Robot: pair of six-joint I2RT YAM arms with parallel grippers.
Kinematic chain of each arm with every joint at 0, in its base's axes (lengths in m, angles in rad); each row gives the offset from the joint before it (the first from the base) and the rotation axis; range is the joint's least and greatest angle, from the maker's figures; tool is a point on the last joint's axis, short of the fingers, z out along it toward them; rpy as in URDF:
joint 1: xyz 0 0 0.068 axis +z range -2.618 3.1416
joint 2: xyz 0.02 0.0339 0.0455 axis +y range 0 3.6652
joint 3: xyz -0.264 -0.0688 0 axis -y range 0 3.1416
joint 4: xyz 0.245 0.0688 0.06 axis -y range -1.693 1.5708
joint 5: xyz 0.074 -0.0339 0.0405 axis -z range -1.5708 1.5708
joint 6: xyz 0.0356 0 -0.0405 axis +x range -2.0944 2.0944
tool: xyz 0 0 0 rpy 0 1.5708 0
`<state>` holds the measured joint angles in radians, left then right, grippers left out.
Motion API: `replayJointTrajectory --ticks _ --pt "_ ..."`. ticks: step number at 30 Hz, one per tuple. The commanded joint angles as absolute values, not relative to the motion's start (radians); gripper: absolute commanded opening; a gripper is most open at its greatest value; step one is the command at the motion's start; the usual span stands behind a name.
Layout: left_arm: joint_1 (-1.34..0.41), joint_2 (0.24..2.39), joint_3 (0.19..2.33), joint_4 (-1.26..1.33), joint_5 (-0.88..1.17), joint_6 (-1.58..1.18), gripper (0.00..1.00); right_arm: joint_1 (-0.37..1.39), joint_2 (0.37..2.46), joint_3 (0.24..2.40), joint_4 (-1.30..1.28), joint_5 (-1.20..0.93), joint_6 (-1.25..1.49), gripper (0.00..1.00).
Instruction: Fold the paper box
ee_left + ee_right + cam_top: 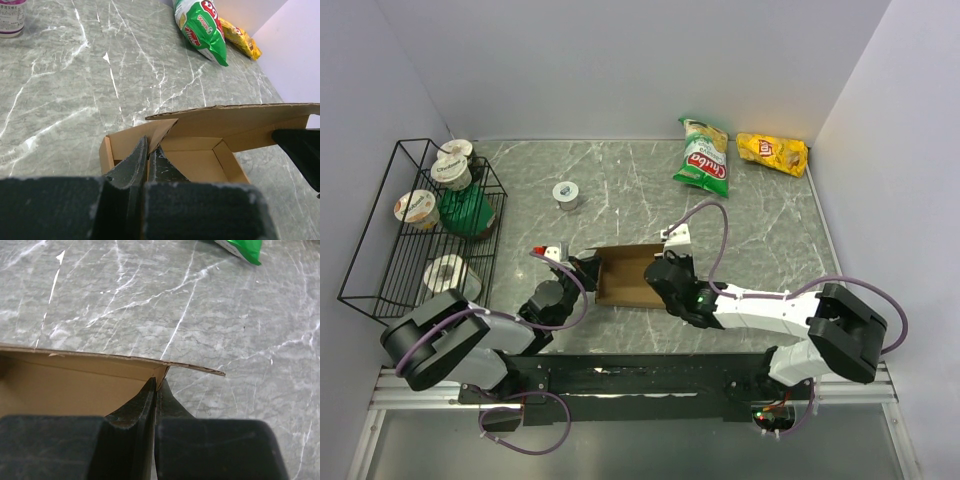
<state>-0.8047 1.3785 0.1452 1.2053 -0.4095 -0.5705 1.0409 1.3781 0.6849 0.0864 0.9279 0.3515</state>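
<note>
**Both arms pinch the half-folded box at the near edge of the worktop**

At the far left a black wire rack holds several lidded cups and a green container. Just right of it, a small white tub stands alone on the grey marbled worktop.

The left arm reaches in from the near-left corner. The left jaws are clenched on the left end of the paper box, and its wrist view shows the dark fingers pressed together around a thin cardboard wall by an inward-folded corner flap.

The box sits near the front of the worktop, between the two arms and well apart from the snacks. It is open at the top, with its brown inside showing low walls already upright. A long panel slants over its far side.

The right arm comes in from the near right. The right jaws are squeezed tight on the box's right end. The wrist view shows the fingers meeting at the corner of a wall, under an overhanging flap edge.

Far back on the right, a green snack bag lies beside a yellow snack bag, near the wall.
</note>
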Motion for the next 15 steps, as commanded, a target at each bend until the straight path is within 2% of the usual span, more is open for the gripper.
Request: replayJointTrajectory --ticks 1,10,15 --pt "-0.865 1.42 0.133 1.094 -0.23 -0.655 0.01 1.1 1.417 0.718 0.115 0.761 0.477 0.0" --pt "-0.867 1.367 0.115 1.04 -0.268 -0.652 0.01 1.163 1.401 0.654 0.061 0.827 0.532 0.0" --pt "-0.865 1.347 0.091 1.014 -0.285 -0.672 0.01 1.213 1.433 0.664 -0.05 0.893 0.598 0.0"
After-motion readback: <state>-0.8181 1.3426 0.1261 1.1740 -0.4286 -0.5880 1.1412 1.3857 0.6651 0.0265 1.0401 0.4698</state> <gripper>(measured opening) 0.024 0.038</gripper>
